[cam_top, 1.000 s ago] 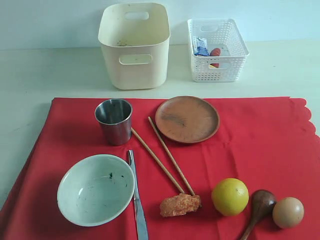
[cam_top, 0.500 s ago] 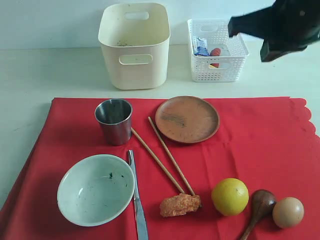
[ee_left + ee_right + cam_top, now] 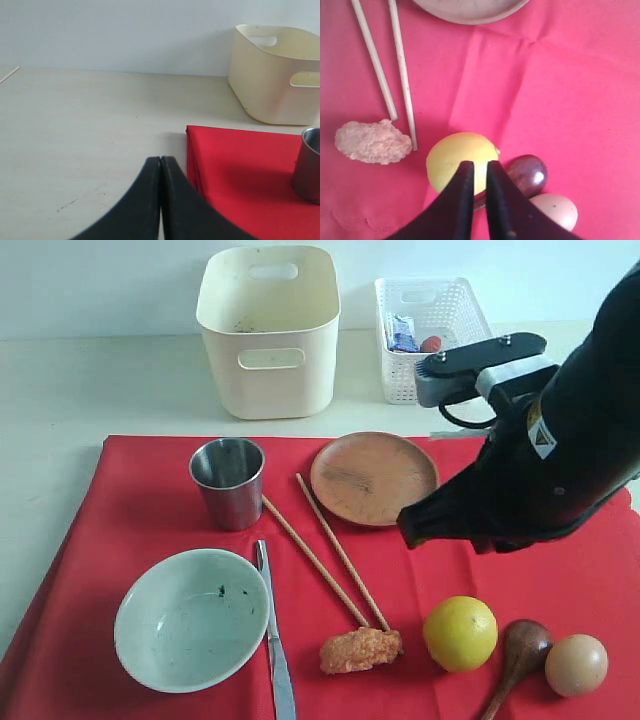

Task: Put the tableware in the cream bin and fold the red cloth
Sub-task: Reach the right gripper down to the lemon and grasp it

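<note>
Tableware: all six items lie on the red cloth (image 3: 140, 510), none in the cream bin (image 3: 268, 340).

- The steel cup (image 3: 228, 480) stands upright, with the brown plate (image 3: 374, 477) near it.
- The two chopsticks (image 3: 342, 552) run diagonally between them.
- The bowl (image 3: 190, 618) sits just beside the knife (image 3: 272, 640).
- The spoon (image 3: 522, 648) lies between the orange (image 3: 460, 633) and the egg (image 3: 576, 664).

The cloth is spread unfolded on the bench (image 3: 100, 390). The bin stands upright on bare bench beyond the cloth's far edge, near the white lattice basket (image 3: 400, 380).

Right gripper (image 3: 480, 165): positioned above the orange. Its fingers are nearly together with a thin gap, holding nothing.

Left gripper (image 3: 160, 160): positioned over bare bench just beside the cloth's edge. Its fingers are pressed together and empty.
</note>
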`<state>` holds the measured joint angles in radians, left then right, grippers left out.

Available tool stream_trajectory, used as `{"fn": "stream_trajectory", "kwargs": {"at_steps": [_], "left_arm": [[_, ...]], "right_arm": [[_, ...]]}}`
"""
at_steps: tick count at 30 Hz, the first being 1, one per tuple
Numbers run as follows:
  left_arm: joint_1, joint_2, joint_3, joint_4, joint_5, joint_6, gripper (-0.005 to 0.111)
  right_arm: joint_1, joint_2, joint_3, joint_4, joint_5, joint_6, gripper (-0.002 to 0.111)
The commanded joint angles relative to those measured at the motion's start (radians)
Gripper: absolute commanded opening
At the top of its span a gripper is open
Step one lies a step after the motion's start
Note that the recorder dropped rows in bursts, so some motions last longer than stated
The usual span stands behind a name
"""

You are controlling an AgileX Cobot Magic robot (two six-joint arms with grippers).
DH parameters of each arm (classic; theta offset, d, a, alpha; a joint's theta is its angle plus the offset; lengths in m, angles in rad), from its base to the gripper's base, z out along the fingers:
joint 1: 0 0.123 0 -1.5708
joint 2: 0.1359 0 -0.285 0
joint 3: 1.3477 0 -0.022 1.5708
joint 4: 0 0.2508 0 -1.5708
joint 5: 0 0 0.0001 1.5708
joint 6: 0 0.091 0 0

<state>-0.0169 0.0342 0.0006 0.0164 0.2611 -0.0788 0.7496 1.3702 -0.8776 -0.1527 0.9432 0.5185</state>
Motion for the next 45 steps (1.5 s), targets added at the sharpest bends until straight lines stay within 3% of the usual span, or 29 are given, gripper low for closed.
{"fn": "stream_trajectory", "kwargs": {"at_steps": [1, 9, 13, 23, 32, 45], "left_arm": [[-0.005, 0.005, -0.001, -0.006, -0.004, 0.005, 0.001], [-0.005, 0.005, -0.001, -0.006, -0.004, 0.005, 0.001], [-0.005, 0.005, -0.001, -0.006, -0.004, 0.005, 0.001], [-0.005, 0.005, -0.001, -0.006, -0.004, 0.005, 0.001], [-0.005, 0.005, -0.001, -0.006, -0.004, 0.005, 0.001], [-0.005, 0.005, -0.001, -0.006, -0.004, 0.005, 0.001]], "right_arm": [[0.051, -0.007, 0.006, 0.013, 0.015, -0.003, 0.033], [0.111, -0.003, 0.031, 0.016, -0.020, -0.027, 0.064], [0.111, 0.031, 0.092, -0.001, -0.068, -0.020, 0.072], [0.111, 0.154, 0.156, 0.018, -0.253, -0.017, 0.073], [0.111, 0.252, 0.156, -0.137, -0.259, 0.121, 0.073], [0.111, 0.312, 0.156, -0.144, -0.265, 0.132, 0.073]]}}
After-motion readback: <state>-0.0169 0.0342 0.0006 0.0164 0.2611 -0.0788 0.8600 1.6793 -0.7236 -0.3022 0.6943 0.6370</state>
